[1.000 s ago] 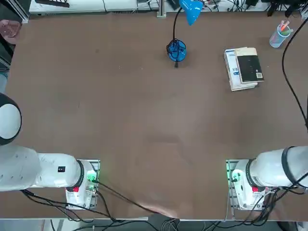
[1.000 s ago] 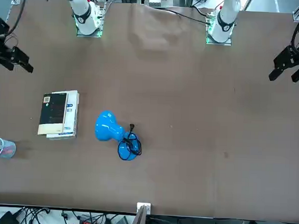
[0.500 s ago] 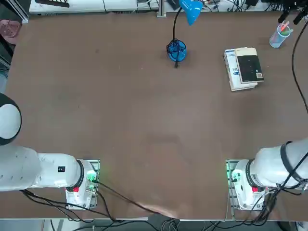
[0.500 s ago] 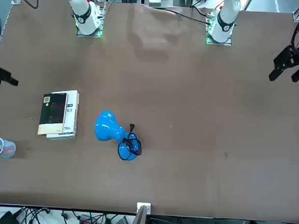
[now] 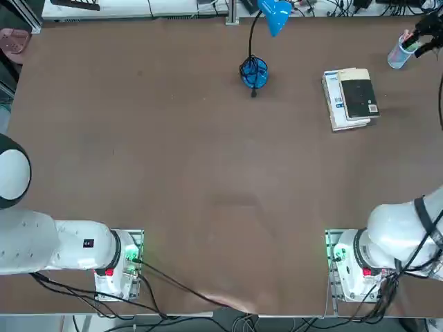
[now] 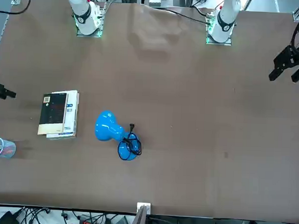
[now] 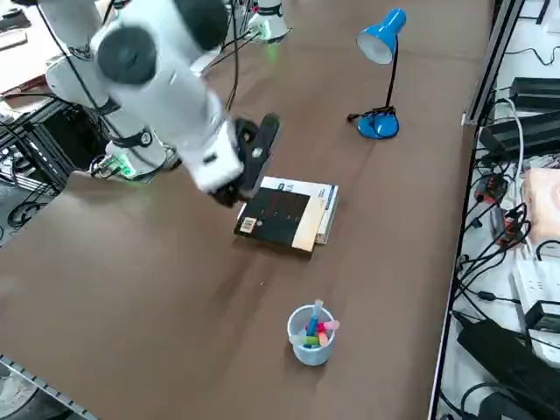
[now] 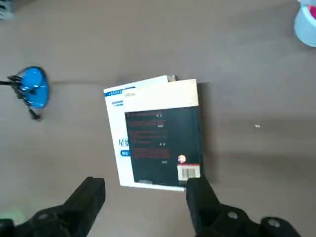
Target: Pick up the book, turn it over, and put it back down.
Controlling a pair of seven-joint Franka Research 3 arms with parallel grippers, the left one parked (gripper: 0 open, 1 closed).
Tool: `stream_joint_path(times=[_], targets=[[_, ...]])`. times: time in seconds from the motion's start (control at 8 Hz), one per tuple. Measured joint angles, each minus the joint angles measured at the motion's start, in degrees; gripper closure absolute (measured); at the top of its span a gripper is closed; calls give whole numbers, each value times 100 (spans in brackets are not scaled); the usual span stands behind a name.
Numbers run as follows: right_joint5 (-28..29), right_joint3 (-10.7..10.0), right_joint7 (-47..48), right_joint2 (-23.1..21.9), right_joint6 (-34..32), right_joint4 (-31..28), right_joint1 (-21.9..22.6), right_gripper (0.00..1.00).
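Swung outward since earlier, the right end effector [image 8: 145, 192], spread wide, hovers near the book [image 8: 163, 138]'s edge.

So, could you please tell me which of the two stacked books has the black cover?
The upper, thinner one: it lies on the white book and carries a barcode label.

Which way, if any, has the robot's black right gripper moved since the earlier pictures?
Yes: in the top view, the right gripper has come down toward the small light-blue plastic cup.
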Motion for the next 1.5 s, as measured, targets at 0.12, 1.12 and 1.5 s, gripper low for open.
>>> stream_joint_path(times=[0.12, 1.12, 1.5], targets=[[560, 1, -562, 255, -29, -83, -297, 0], [2702, 20, -2863, 2382, -561, 162, -1428, 1], [2857, 54, -2812, 2621, -562, 220, -1439, 2]])
